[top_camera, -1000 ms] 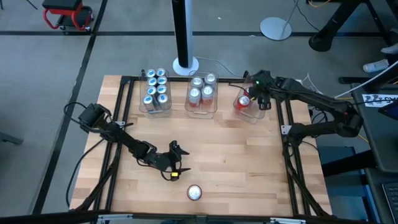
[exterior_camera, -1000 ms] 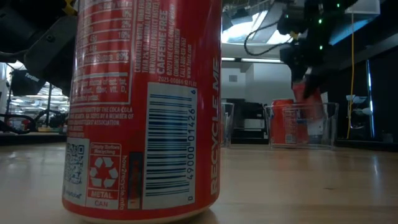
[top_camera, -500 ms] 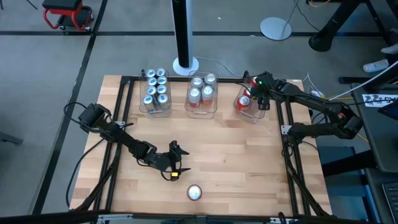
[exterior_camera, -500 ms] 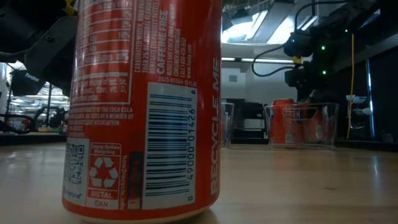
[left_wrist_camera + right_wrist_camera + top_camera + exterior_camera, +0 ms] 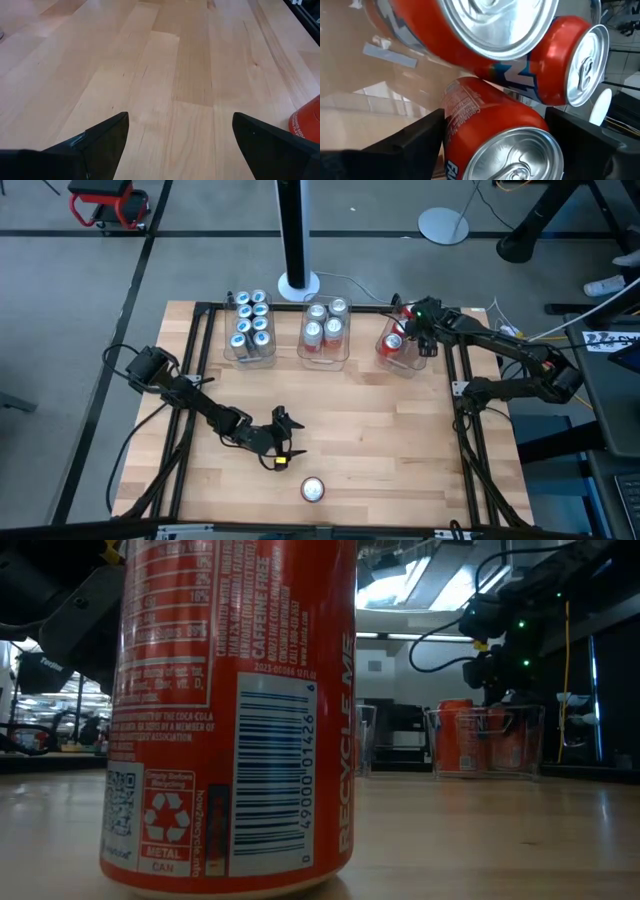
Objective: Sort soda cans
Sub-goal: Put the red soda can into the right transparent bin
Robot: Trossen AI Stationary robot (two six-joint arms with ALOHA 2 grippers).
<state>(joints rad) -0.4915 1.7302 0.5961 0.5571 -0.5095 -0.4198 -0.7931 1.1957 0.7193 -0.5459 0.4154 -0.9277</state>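
high view: three clear tubs sit along the table's (image 5: pixel 400 430) far edge. taking the middle tub (image 5: pixel 324 335) as landmark, the left tub (image 5: pixel 250 328) holds eight blue cans (image 5: pixel 251 323), the middle one four silver-topped cans (image 5: pixel 324 327), and the right tub (image 5: pixel 398 348) red cans (image 5: pixel 520 75), three of them showing at the wrist. the right gripper (image 5: pixel 426 340) hovers over that right tub, fingers spread. well nearer than the middle tub stands a lone red can (image 5: pixel 313 490); the left gripper (image 5: pixel 285 442) waits beside it, fingers spread, nothing between them.
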